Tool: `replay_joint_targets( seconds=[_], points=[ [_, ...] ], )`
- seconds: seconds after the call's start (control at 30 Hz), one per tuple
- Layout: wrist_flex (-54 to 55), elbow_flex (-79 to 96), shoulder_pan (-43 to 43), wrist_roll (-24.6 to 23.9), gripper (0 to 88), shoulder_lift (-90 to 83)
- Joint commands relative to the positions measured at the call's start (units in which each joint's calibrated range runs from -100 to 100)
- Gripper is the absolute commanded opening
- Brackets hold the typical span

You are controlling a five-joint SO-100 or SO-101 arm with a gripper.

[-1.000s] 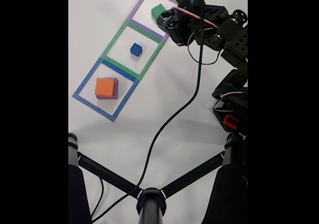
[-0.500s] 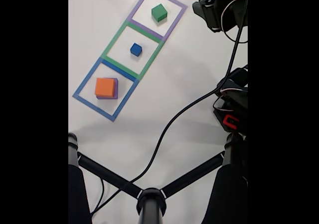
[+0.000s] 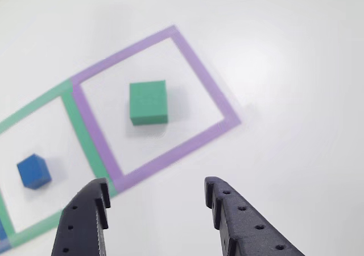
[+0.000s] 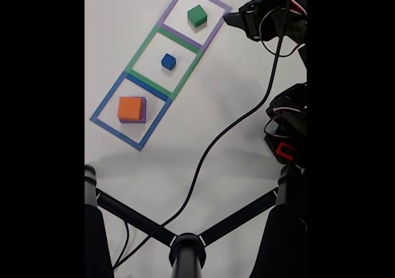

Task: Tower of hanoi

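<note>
In the other view the gripper [image 3: 156, 194] hung above the white worktop [image 3: 296, 68] with its fingers [image 3: 94, 202] spread and empty, just short of the purple tape square [image 3: 210, 91]. The green block [image 3: 148, 102] sat alone inside that square; the blue cube [image 3: 33, 171] sat in the green square [image 3: 79, 131] to its left. In the fixed view the salmon-orange block [image 4: 130, 108] rested on the purple block [image 4: 143, 110] in the blue square [image 4: 105, 102], well apart from the gripper [image 4: 229, 17]. The step in hand looked like a choice between moves. Next would probably be reaching forward, lowering over the green block, and closing squarely on its sides.
</note>
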State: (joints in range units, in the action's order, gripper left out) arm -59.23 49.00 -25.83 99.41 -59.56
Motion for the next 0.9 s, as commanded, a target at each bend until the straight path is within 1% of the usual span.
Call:
replay_joint_targets(
  seconds=[0.0, 0.17, 0.3, 0.37, 0.5, 0.73, 0.87],
  points=[
    [15.08, 8.93, -1.2, 0.59, 20.2, -0.13],
    [32.16, 19.2, -2.34, 0.59, 20.7, 4.99],
    [53.36, 28.47, -2.8, 0.59, 21.7, 11.96],
    [61.7, 31.1, -2.95, 0.59, 22.2, 16.61],
    [73.76, 33.92, -2.19, 0.59, 22.3, 24.79],
    [92.86, 33.55, -0.51, 0.59, 22.2, 40.81],
    [100.39, 31.46, 0.63, 0.59, 22.5, 48.98]
  ],
)
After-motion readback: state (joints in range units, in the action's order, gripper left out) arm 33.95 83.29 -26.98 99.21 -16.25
